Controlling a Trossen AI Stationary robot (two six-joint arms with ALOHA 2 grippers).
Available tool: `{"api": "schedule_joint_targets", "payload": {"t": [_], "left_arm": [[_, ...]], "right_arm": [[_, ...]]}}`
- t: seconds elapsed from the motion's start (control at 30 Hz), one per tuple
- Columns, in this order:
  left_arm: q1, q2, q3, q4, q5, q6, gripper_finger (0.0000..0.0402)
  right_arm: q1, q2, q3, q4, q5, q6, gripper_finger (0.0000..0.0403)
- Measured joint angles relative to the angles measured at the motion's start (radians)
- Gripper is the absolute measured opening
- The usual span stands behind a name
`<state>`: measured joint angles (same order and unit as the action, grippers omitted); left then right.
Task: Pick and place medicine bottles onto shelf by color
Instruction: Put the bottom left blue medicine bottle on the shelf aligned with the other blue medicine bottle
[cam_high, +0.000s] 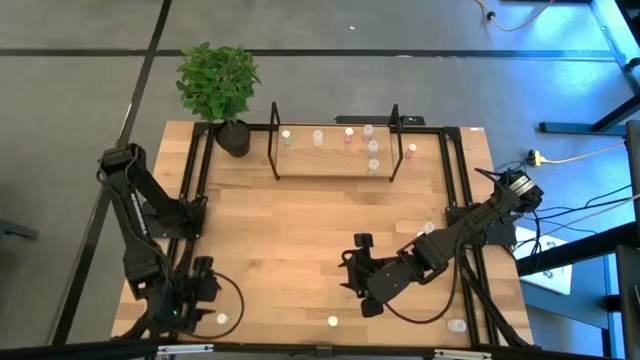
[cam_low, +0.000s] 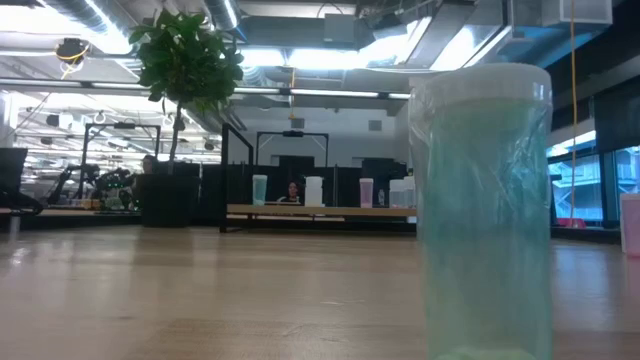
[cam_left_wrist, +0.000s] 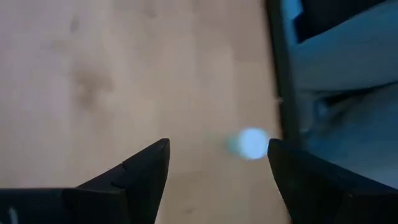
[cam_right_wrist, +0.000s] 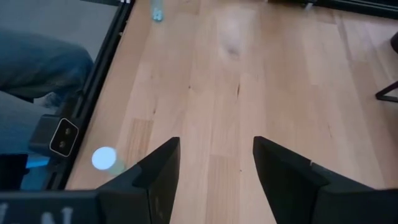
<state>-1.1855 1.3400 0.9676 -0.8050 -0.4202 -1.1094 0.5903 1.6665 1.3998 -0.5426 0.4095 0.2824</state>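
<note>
The shelf (cam_high: 335, 150) stands at the table's far middle, with several small pale medicine bottles (cam_high: 372, 147) upright on its board. More bottles stand loose near the table's near edge: one at the left (cam_high: 222, 319), one in the middle (cam_high: 333, 321), one at the right (cam_high: 456, 325). My left gripper (cam_left_wrist: 217, 155) hangs open just above the left bottle (cam_left_wrist: 252, 143), which shows between its fingers, close to one fingertip and apart from it. My right gripper (cam_right_wrist: 217, 149) is open over bare wood near the middle bottle (cam_right_wrist: 104, 158).
A potted plant (cam_high: 232, 135) stands at the far left corner beside the shelf. A black frame (cam_high: 455, 180) runs along the table's sides. One more bottle (cam_high: 428, 228) stands by the right arm. A bottle (cam_low: 485, 210) looms right in front of the low camera.
</note>
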Motion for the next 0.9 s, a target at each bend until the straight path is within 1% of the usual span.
{"api": "schedule_joint_targets", "payload": {"t": [0.17, 0.27, 0.47, 0.67, 0.9], "left_arm": [[-0.021, 0.003, 0.000, 0.111, -0.006, -0.006, 0.0266], [-0.033, 0.012, 0.000, 0.145, -0.043, -0.006, 0.0266], [-0.040, 0.086, -0.001, 0.237, -0.059, 0.078, 0.0266], [-0.040, 0.162, -0.001, 0.279, -0.051, 0.068, 0.0266], [-0.040, 0.229, -0.001, 0.274, -0.024, 0.067, 0.0266]], "right_arm": [[0.000, 0.000, 0.000, 0.000, 0.000, 0.001, 0.0205], [0.000, 0.000, 0.000, -0.001, 0.000, 0.001, 0.0205], [0.000, 0.000, 0.000, -0.001, 0.000, 0.000, 0.0205], [0.000, 0.001, 0.000, -0.001, 0.000, 0.000, 0.0205], [0.000, 0.001, 0.000, -0.001, 0.016, 0.000, 0.0205]]}}
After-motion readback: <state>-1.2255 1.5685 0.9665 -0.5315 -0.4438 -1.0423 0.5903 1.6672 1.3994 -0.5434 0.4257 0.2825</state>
